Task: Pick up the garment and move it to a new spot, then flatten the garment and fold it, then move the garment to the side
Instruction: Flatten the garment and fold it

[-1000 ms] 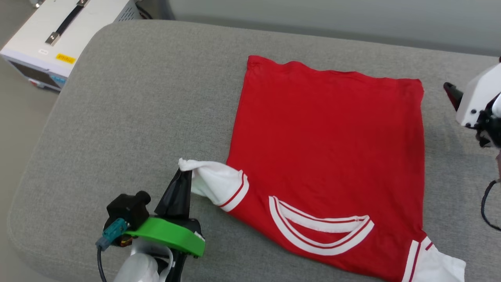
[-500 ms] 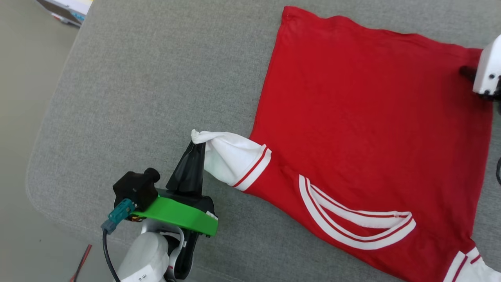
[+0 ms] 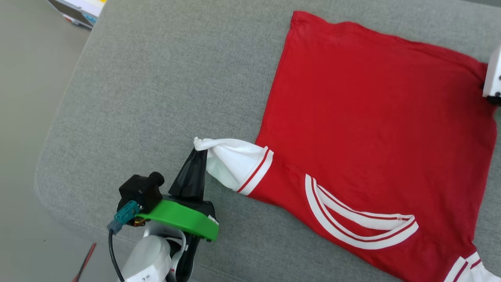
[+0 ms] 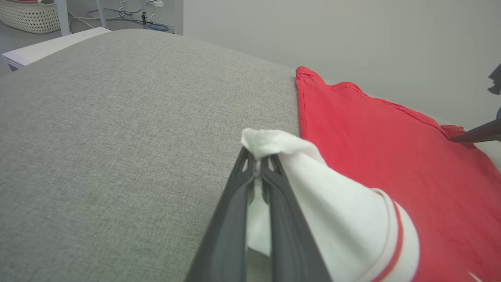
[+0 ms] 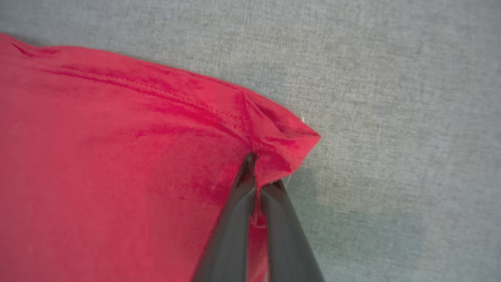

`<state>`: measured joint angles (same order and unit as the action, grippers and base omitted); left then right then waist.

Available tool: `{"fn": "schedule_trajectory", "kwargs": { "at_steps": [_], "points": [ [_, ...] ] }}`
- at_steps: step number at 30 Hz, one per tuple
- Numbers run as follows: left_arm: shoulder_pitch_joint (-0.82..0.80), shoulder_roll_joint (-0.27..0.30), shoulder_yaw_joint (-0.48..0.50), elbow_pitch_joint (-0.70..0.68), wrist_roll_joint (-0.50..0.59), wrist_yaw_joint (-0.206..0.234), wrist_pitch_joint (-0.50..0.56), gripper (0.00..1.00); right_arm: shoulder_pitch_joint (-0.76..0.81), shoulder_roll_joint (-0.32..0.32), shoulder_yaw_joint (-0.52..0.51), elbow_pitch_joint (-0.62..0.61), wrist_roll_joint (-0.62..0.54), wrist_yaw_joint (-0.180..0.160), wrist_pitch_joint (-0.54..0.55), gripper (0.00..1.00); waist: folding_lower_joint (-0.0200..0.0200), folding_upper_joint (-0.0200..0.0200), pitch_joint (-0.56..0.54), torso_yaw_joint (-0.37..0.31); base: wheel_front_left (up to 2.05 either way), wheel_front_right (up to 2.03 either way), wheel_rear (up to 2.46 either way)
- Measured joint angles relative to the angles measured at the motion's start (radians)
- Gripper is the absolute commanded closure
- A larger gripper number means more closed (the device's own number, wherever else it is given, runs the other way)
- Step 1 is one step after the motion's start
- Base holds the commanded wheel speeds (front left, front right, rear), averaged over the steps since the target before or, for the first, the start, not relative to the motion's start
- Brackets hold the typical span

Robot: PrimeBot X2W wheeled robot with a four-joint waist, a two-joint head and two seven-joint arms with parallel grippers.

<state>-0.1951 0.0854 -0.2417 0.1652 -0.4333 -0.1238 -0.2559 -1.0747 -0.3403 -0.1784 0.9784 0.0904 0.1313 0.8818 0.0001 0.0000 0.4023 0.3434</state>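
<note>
1. Closing on the far hem corner (image 5: 289, 141) of the garment (image 3: 375, 129) is what the right end effector (image 5: 261, 172) has just done. A second ago it stood open and off the cloth to the right. Now its two dark fingers meet with a pucker of red fabric pinched between them.
2. The left end effector (image 3: 199, 152) is as it was, clamped on the bunched tip of the white sleeve (image 3: 231, 162), which it holds slightly raised off the grey cushion (image 3: 156, 78).
3. The head camera has also shifted, so the garment's apparent slide in that view is no move of the cloth.
4. Judged from this, both ends now have a hold on opposite corners, so the garment looks ready to be lifted or drawn taut. No fold has been started.
5. The garment lies spread nearly flat on the cushion, collar (image 3: 352, 227) toward the robot and hem away. It stretches between the two end effectors, to the right of the left one.
</note>
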Motion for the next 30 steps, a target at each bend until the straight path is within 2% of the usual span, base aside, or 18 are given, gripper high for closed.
{"fn": "schedule_trajectory", "kwargs": {
  "at_steps": [6, 11, 17, 18, 20, 23, 27, 30],
  "points": [
    [0.035, 0.02, 0.019, 0.023, 0.001, -0.001, 0.0, 1.0, 0.05, -0.046, 0.033, -0.049, 0.005, 0.0, -0.025, 1.0, 0.0, 0.0, -0.078, -0.019, 0.0, 0.0, 0.0],
    [0.086, 0.038, 0.04, 0.04, 0.002, -0.001, 0.0, 1.0, 0.119, -0.079, 0.051, -0.143, 0.067, 0.0, -0.041, 1.0, 0.0, 0.0, -0.151, -0.049, 0.0, 0.0, 0.0],
    [0.151, 0.059, 0.053, 0.051, 0.002, 0.005, 0.002, 1.0, 0.347, -0.127, 0.035, -0.305, 0.173, 0.0, -0.04, 1.0, 0.0, 0.0, -0.24, -0.101, 0.0, 0.0, 0.0],
    [0.169, 0.069, 0.057, 0.051, 0.002, 0.011, 0.009, 1.0, 0.458, -0.133, 0.001, -0.388, 0.198, 0.0, -0.042, 1.0, 0.0, 0.0, -0.267, -0.125, 0.0, 0.0, 0.0],
    [0.185, 0.075, 0.061, 0.049, 0.0, 0.016, 0.012, 1.0, 0.566, -0.128, -0.051, -0.464, 0.222, 0.0, -0.042, 1.0, 0.0, 0.0, -0.287, -0.15, 0.0, 0.0, 0.0],
    [0.199, 0.076, 0.07, 0.044, -0.007, 0.027, 0.02, 1.0, 0.748, -0.083, -0.14, -0.584, 0.247, 0.0, -0.042, 1.0, 0.0, 0.0001, -0.31, -0.191, 0.0, 0.0, 0.0],
    [0.216, 0.087, 0.084, 0.039, -0.022, 0.04, 0.033, 1.0, 0.976, 0.049, -0.25, -0.749, 0.246, 0.0, -0.047, 1.0, -0.0001, 0.0001, -0.331, -0.25, 0.0, 0.0, 0.0],
    [0.232, 0.1, 0.09, 0.039, -0.031, 0.049, 0.046, 1.0, 1.097, 0.149, -0.286, -0.842, 0.238, 0.0, -0.052, 1.0, -0.0001, 0.0001, -0.341, -0.288, 0.0, 0.0, 0.0]
  ]
}}
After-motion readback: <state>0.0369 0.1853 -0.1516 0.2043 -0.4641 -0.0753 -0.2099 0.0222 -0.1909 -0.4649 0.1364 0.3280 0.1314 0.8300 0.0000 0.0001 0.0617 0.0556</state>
